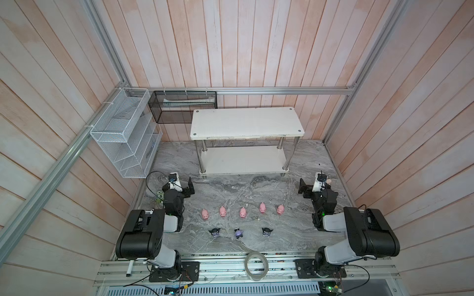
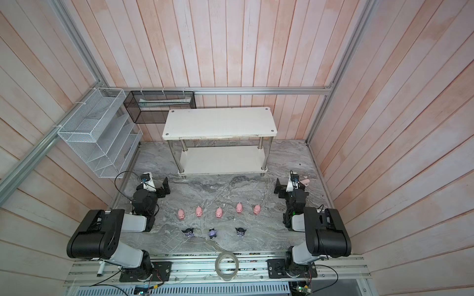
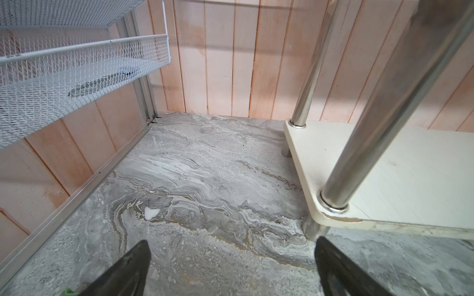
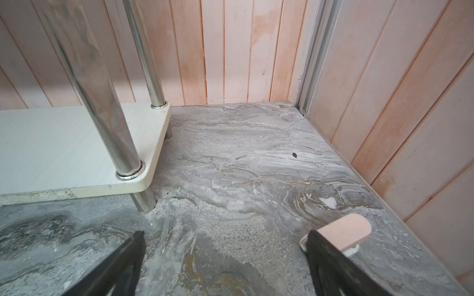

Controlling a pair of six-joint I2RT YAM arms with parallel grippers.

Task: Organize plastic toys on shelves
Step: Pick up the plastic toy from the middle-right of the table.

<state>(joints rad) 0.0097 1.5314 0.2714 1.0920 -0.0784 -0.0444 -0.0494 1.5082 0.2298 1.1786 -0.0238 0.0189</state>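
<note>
Several pink pig toys (image 1: 243,212) stand in a row on the grey marble table, in both top views. Three dark pointed-ear figurines (image 1: 238,232) (image 2: 189,232) stand in a nearer row. The white two-tier shelves (image 1: 246,123) (image 2: 219,123) stand at the back with both boards bare; their lower board (image 3: 400,179) (image 4: 51,148) shows in both wrist views. My left gripper (image 1: 182,187) (image 3: 232,256) is open over bare table, left of the shelves. My right gripper (image 1: 311,188) (image 4: 225,246) is open over bare table, right of the shelves. Both are well behind the toys.
A white wire mesh rack (image 1: 123,133) (image 3: 64,77) and a black mesh basket (image 1: 183,106) hang at the back left. A green toy marked 5 (image 1: 160,196) sits beside my left arm. A flat pink piece (image 4: 343,230) lies by my right finger. A tape roll (image 1: 256,265) rests on the front rail.
</note>
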